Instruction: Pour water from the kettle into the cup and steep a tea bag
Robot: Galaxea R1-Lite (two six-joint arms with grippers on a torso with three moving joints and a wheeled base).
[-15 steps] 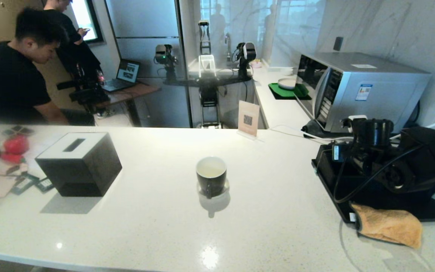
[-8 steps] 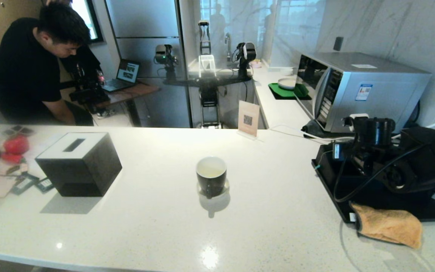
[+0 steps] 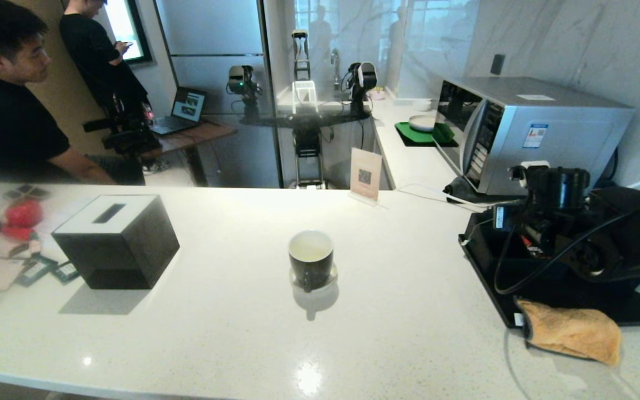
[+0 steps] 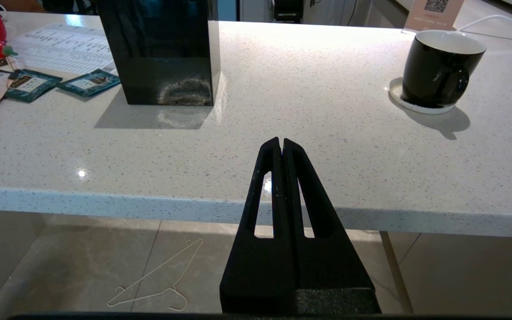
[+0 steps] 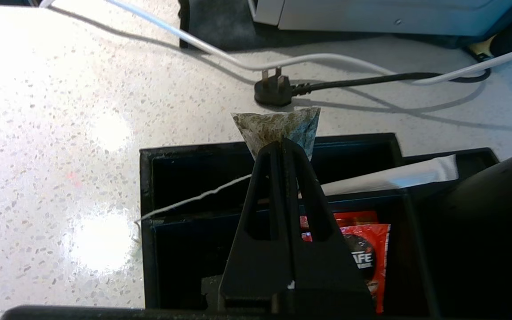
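Note:
My right gripper (image 5: 281, 143) is shut on the tea bag (image 5: 278, 126), a grey-green pouch pinched at its lower corner and held above the black compartment tray (image 5: 147, 186). Its white string (image 5: 194, 198) trails over the tray's edge. In the head view the right arm (image 3: 575, 239) hangs over that tray at the right. A large black rounded body (image 5: 482, 249) beside the compartments looks like the kettle. The black cup (image 3: 311, 258) stands upright on a white coaster mid-counter, handle toward me. My left gripper (image 4: 281, 141) is shut and empty, parked before the counter's front edge.
A black tissue box (image 3: 115, 240) stands left of the cup, with teal packets (image 4: 87, 82) beside it. Red sachets (image 5: 365, 249) lie in the tray. A plug and cables (image 5: 274, 91), a microwave (image 3: 531, 130) and an orange cloth (image 3: 573, 330) are at the right. Two people (image 3: 9, 111) are behind the counter.
My right wrist has risen slightly over the tray. The person behind the counter has moved to the left. The cup has stayed put.

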